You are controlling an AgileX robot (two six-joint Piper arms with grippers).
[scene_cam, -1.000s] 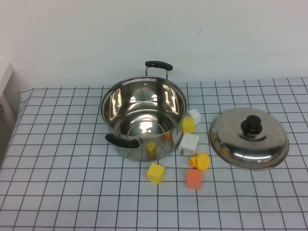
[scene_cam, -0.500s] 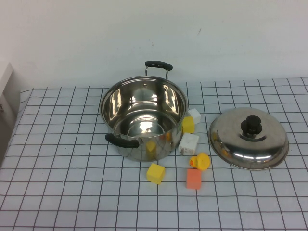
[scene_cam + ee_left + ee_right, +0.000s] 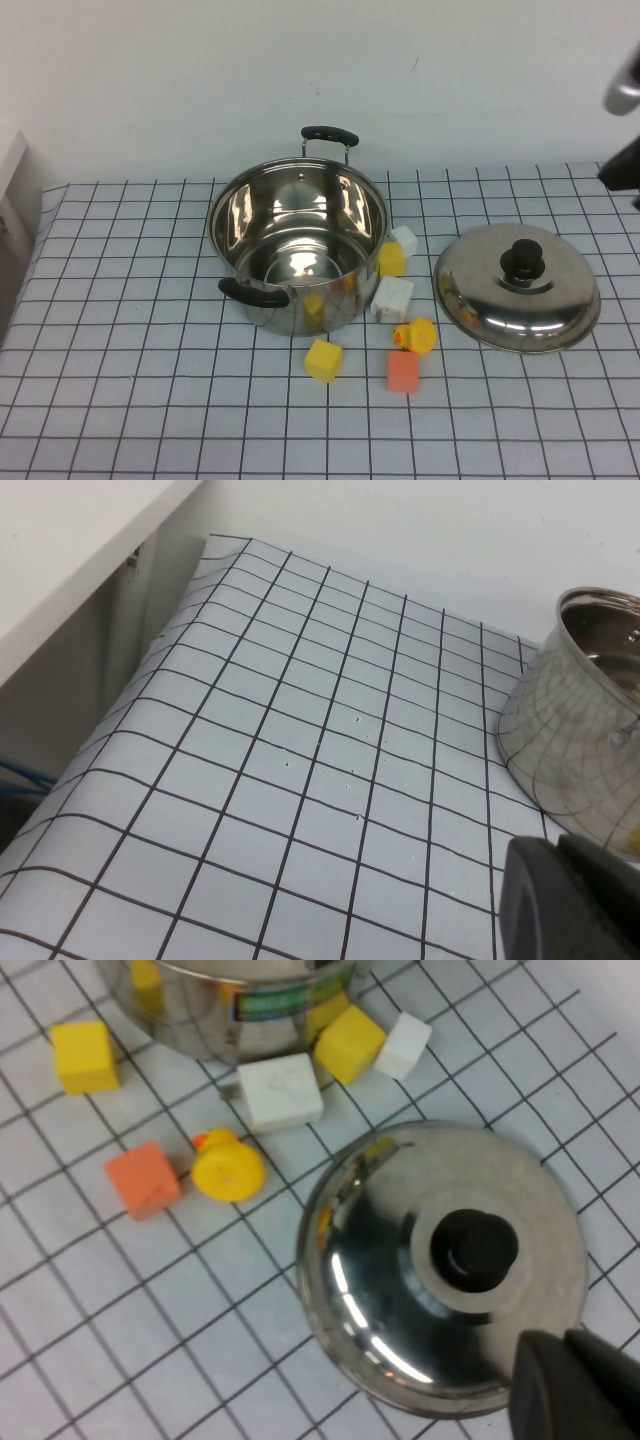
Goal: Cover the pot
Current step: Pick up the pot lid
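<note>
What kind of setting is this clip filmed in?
Probably a lab tabletop set up for robot practice, not a real kitchen: grid-printed cloth, bare white wall, and toy blocks around the open pot and its lid. Right gripper hovers above the lid; left gripper is well away from the pot.

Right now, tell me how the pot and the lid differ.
The pot is a deep, straight-sided vessel standing open; the lid is a shallow dome lying on the table to its right, apart from it. The pot has two black side handles; the lid has one black knob on top. Both are shiny steel. The right gripper is just entering at the far right, above the lid; the left gripper sits off to the pot's left.
</note>
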